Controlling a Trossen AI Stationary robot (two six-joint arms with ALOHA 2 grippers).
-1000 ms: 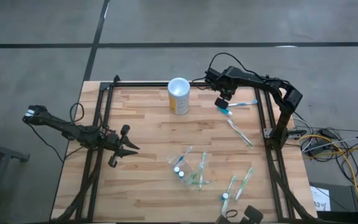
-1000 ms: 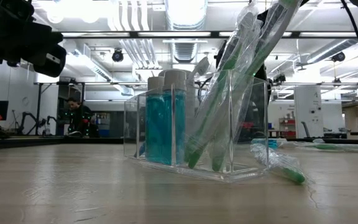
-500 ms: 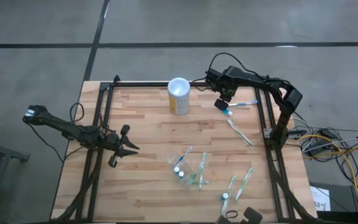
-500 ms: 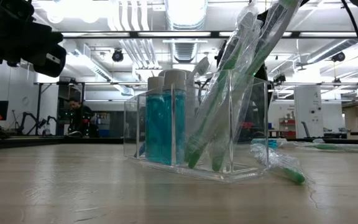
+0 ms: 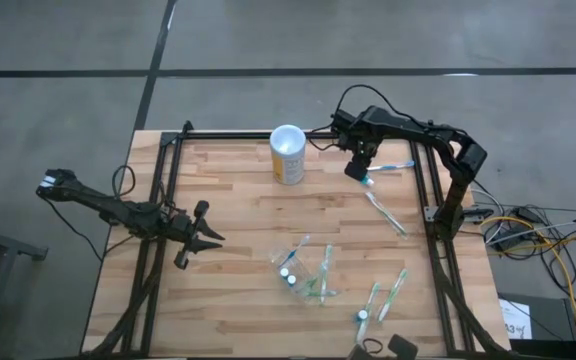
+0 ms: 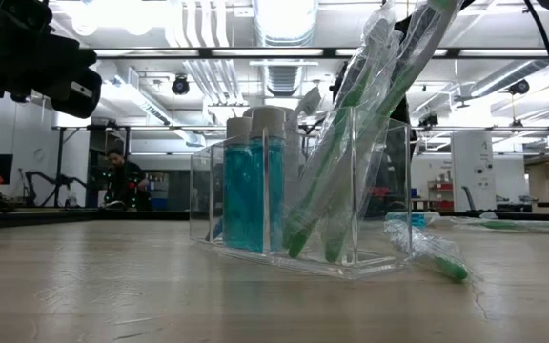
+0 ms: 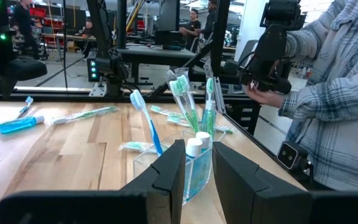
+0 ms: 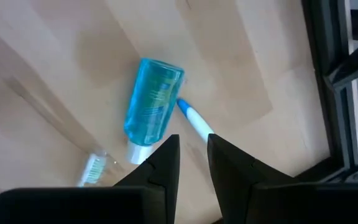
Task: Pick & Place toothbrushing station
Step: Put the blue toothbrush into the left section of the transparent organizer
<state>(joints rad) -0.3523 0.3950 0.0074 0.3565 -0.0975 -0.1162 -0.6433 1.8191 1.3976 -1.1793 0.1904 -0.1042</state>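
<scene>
1. The toothbrushing station (image 5: pixel 305 274), a clear acrylic holder, is standing upright near the middle of the wooden table (image 5: pixel 228 310), towards the near edge.
2. It is already carrying two blue-filled tubes (image 6: pixel 253 181) with white caps and several wrapped green toothbrushes (image 6: pixel 351 143), so part of the loading looks done.
3. Loose items are lying outside it: a blue toothpaste tube (image 8: pixel 153 99) and a blue-handled toothbrush (image 8: pixel 194 122) at the far right, another toothbrush (image 5: pixel 385 213) on the right, and more wrapped brushes (image 5: pixel 388 293) at the near right.
4. The right gripper (image 5: pixel 358 163) is hovering directly above the blue tube, its fingers (image 8: pixel 160 165) standing slightly apart and clamping nothing.
5. The left gripper (image 5: pixel 206 236) is waiting at the left side, aimed at the station, fingers (image 7: pixel 169 171) a narrow gap apart and empty.
6. A white-topped yellow cup (image 5: pixel 287 153) is standing at the far edge, well apart from the station.
7. A person's hand (image 7: pixel 269 93) is holding a dark device beyond the table.
8. Judging by this, the tube pickup is probably next, though contact from above is hard to judge.
</scene>
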